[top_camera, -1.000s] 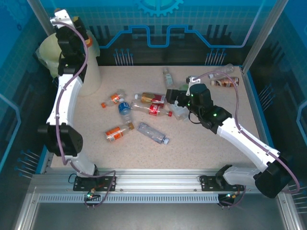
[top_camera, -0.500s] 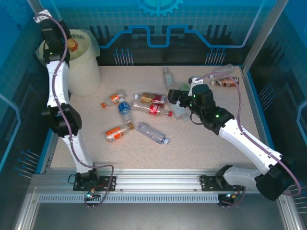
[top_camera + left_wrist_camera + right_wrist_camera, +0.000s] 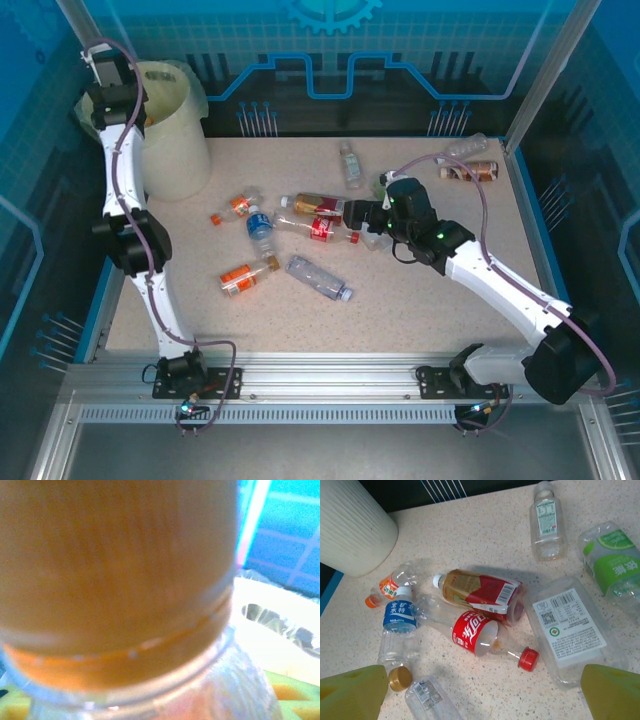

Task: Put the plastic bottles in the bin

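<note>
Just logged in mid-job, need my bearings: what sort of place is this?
Probably a robot test cell, not a home: speckled table walled by blue printed panels, aluminium rail frame, bottles strewn near a bin.

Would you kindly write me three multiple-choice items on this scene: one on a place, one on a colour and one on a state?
1. Where on the table does the bin stand?
A. far left corner
B. far right corner
C. centre

2. What colour is the cap of the Coca-Cola bottle?
A. blue
B. red
C. green

3. How is the right pincer?
A. shut on a bottle
B. open, holding nothing
C. shut, empty

Answers:
1 A, the top view shows it at the back left.
2 B, the right wrist view shows a red cap.
3 B, its jaws stand wide apart with nothing between them.
</note>
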Available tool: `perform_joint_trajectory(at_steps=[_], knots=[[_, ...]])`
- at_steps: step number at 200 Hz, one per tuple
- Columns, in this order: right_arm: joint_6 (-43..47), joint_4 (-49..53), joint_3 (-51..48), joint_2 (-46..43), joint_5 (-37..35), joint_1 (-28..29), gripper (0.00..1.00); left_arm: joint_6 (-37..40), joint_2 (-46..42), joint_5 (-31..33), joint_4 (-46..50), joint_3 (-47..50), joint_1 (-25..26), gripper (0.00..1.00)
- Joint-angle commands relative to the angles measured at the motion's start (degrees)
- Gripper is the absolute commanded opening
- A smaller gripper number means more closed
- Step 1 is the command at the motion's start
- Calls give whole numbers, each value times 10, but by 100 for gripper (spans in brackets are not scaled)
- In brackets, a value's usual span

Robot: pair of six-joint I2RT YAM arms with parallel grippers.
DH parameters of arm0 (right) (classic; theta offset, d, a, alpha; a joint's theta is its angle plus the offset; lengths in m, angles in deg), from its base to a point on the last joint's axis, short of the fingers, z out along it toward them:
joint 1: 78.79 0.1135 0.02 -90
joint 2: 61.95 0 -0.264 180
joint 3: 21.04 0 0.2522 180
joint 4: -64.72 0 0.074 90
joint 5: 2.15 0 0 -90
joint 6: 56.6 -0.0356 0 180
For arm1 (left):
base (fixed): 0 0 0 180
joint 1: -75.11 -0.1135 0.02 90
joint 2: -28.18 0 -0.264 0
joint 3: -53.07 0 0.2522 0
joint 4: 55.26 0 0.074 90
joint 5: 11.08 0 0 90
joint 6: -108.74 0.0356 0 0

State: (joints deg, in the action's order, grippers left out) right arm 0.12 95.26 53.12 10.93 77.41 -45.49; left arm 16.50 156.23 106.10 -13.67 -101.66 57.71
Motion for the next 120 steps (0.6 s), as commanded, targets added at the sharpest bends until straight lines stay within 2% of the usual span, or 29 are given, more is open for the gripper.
perform_joint_trajectory(at_steps=[1,28,71,120], knots=[[-4,7,6,2,5,-5,100,-18,11,49,27,-24,-2,67],[-1,2,12,5,5,-5,100,-40,10,83,31,-27,-2,70],[-8,4,13,10,-9,-5,100,-57,-3,88,51,-36,4,83],[16,-4,13,15,-35,-15,100,-81,-49,49,62,-28,28,93]])
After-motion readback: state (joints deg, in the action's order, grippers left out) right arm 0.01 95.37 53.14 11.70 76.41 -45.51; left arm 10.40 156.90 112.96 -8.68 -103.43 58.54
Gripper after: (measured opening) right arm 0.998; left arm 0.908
